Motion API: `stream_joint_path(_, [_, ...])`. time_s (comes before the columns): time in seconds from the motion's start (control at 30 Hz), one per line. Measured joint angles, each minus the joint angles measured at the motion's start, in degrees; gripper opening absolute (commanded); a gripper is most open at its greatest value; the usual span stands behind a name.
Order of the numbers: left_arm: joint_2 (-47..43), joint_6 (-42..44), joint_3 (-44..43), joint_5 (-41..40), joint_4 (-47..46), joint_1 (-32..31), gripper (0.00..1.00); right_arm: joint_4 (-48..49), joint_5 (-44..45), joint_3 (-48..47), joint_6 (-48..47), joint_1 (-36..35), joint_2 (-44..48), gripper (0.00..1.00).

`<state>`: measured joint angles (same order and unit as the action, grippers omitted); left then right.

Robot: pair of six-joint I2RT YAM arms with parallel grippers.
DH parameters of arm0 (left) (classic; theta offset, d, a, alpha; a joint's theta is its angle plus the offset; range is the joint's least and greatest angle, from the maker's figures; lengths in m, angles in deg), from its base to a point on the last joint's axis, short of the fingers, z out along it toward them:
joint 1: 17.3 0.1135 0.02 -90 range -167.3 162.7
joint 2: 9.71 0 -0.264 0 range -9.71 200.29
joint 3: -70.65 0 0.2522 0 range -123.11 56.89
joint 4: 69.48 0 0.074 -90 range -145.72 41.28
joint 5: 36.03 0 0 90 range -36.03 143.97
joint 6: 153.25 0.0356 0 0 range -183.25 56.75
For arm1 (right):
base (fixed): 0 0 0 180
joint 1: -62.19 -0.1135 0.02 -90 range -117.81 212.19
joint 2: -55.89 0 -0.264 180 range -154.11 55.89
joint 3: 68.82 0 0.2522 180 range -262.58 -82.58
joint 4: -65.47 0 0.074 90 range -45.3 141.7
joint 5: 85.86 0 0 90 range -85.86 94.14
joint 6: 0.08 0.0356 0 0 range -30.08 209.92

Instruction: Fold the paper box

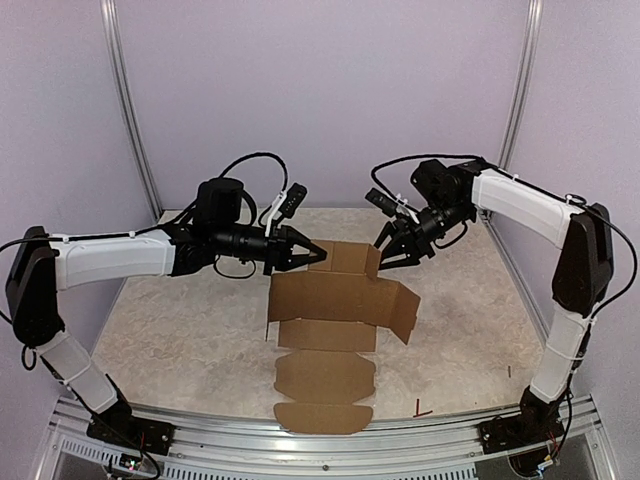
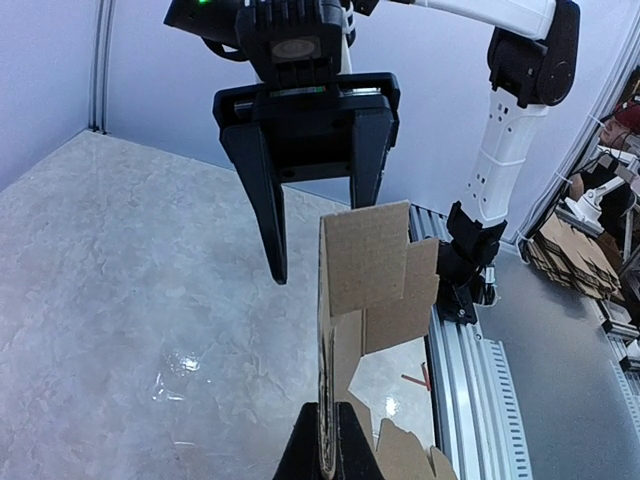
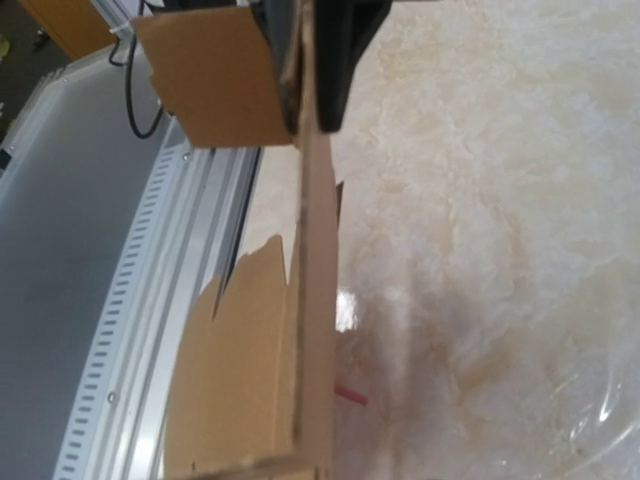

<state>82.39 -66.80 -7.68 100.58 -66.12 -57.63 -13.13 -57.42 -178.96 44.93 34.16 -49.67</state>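
While my L gripper point(image 1: 318, 250) is pinched tight on the raised far panel of the box point(image 1: 335, 300), R gripper point(image 1: 383, 250) jaws stand spread.
Box = plain brown cardboard sheet, mid table point(image 1: 180, 320): square panels, rounded flaps flat toward me, far end upright. R fingers are just off that panel's right end; contact, can't tell.

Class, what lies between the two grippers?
The paper box: its raised far panel stands between the left gripper and the right gripper, shown in the top view.
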Motion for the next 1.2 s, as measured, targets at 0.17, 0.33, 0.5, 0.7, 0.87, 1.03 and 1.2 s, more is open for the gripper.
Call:
stream_joint_path(0.17, [0.0, -0.13, 0.0, 0.83, -0.5, 0.37, 0.0, -2.12, -1.75, -3.91, -0.42, -0.22, -3.45, 0.41])
stream_joint_path(0.33, [0.02, -0.7, 0.02, 2.03, -0.55, 0.44, 0.0, -3.26, -3.17, -5.16, -0.55, -1.55, -4.74, 0.4])
stream_joint_path(0.5, [0.04, -1.18, 0.02, 3.26, -0.79, 0.59, 0.0, -4.35, -3.8, -6.12, -0.61, -2.43, -5.14, 0.36])
stream_joint_path(0.7, [0.33, -1.79, 0.07, 4.15, -1.25, 0.79, 0.0, -4.61, -4.85, -6.23, -0.37, -2.49, -5.68, 0.3])
stream_joint_path(0.87, [1.05, -2.62, 0.09, 4.17, -2.49, 0.81, 0.0, -3.21, -5.16, -6.62, 2.38, -3.02, -6.1, 0.2])
stream_joint_path(1.03, [1.86, -3.08, 0.09, 4.15, -3.3, 0.81, 0.0, 1.7, -4.92, -6.19, 6.99, -4.46, -6.05, 0.05])
stream_joint_path(1.2, [2.16, -3.76, 0.15, 3.48, -3.19, 0.87, 0.0, 5.33, -4.11, -4.72, 10.29, -4.52, -5.84, 0.0])
